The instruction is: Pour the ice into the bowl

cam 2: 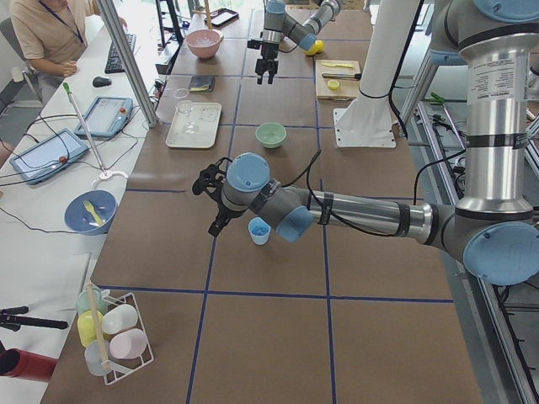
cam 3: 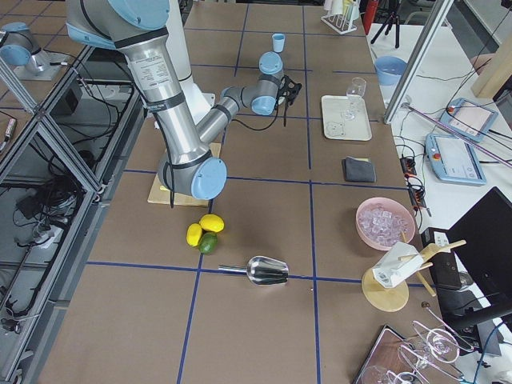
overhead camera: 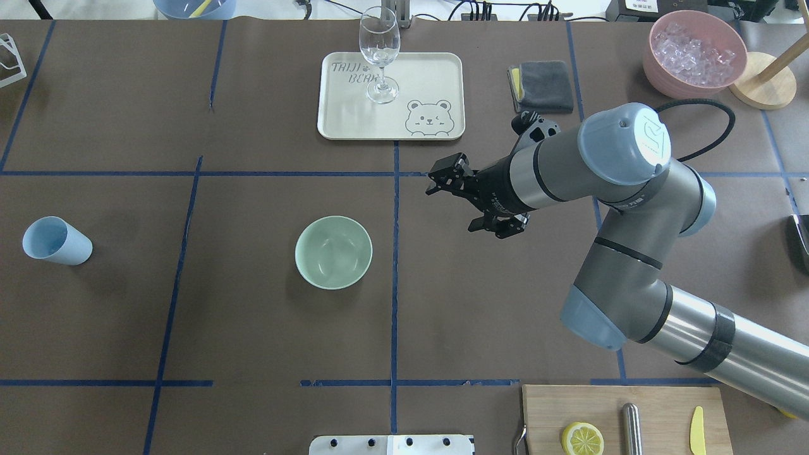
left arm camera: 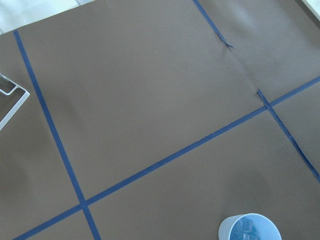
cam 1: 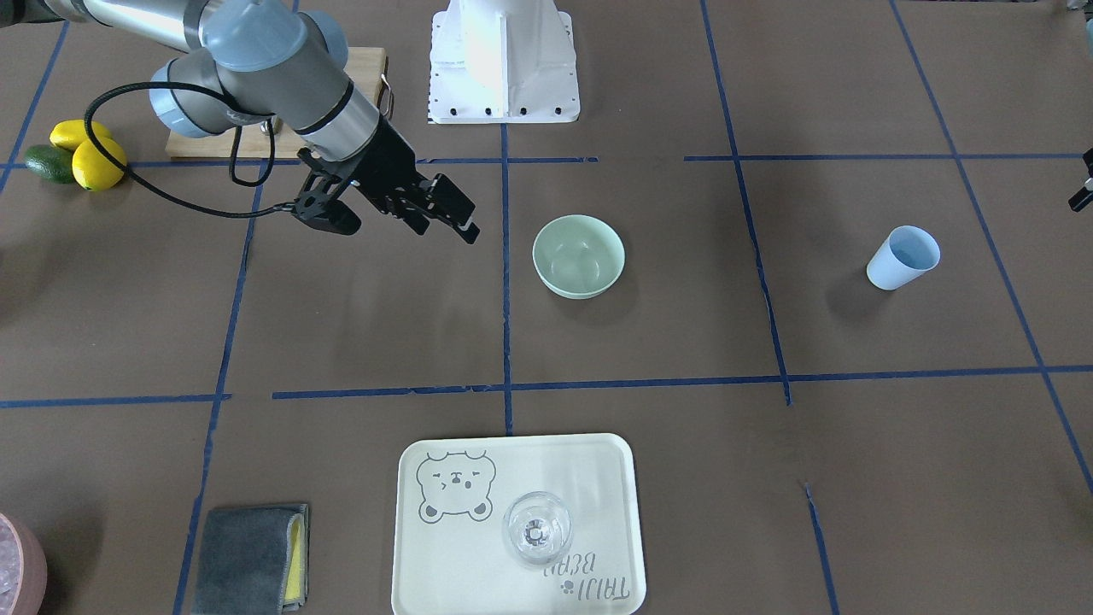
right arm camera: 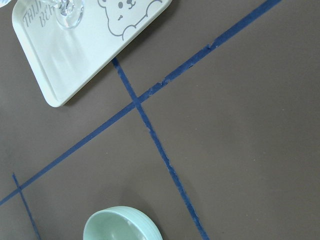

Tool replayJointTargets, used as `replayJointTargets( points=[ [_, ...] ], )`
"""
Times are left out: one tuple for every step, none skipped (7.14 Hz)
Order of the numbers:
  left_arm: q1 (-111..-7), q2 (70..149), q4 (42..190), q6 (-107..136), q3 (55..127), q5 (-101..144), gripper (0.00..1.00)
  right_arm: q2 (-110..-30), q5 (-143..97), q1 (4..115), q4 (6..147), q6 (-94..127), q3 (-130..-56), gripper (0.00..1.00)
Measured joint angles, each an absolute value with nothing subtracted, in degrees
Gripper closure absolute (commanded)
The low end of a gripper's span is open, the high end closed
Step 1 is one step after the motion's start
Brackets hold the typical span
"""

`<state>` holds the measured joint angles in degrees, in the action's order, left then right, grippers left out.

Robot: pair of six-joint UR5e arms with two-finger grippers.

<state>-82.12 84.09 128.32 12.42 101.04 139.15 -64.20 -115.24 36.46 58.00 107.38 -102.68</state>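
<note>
The ice (left arm camera: 245,228), a few small clear cubes, is seen lying in the bottom of the light blue cup (overhead camera: 57,241). The cup is stood upright, on the worktop to the robot's left, well in from the edges. The mint-green bowl (overhead camera: 333,252) is set near the middle of the worktop, well apart from the cup, and is shown without contents.

The cubes are judged hard, wet and slippery, and are likely to slide out together once the cup is tipped. The cup is judged light, smooth and thin-walled. It is best taken from the side at mid-height, and only moderate squeeze is called for so that the wall is not crushed. The bowl is also judged light and could be pushed along if its rim is struck.

The left gripper (cam 2: 205,179) is held near the cup. Its jaws are wide open. The right gripper (overhead camera: 442,180) is held above the table beside the bowl, towards the far edge, with its jaws parted and nothing between them.

Only bare brown surface and blue tape lines are found between cup and bowl. The wine glass (overhead camera: 380,54), on the tray (overhead camera: 436,69) at the far edge, is placed away from that path.
</note>
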Motion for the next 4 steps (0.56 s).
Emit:
replayJointTargets(
  points=[
    [-76.46, 80.79, 139.40, 23.88, 101.06, 132.85, 0.00, -64.96, -115.32, 36.62, 57.95, 107.27, -102.73, 0.00],
    [-69.01, 76.38, 151.42, 36.43, 101.17, 123.68, 0.00, -65.27, -115.23, 36.60, 57.93, 107.17, -102.62, 0.00],
    [-61.97, 72.37, 160.32, 47.42, 101.44, 114.01, 0.00, -65.39, -115.08, 36.55, 57.93, 107.09, -102.54, 0.00],
    [-55.96, 68.79, 166.09, 54.80, 101.77, 104.56, 0.00, -65.39, -114.95, 36.51, 57.92, 107.07, -102.54, 0.00]
  ],
)
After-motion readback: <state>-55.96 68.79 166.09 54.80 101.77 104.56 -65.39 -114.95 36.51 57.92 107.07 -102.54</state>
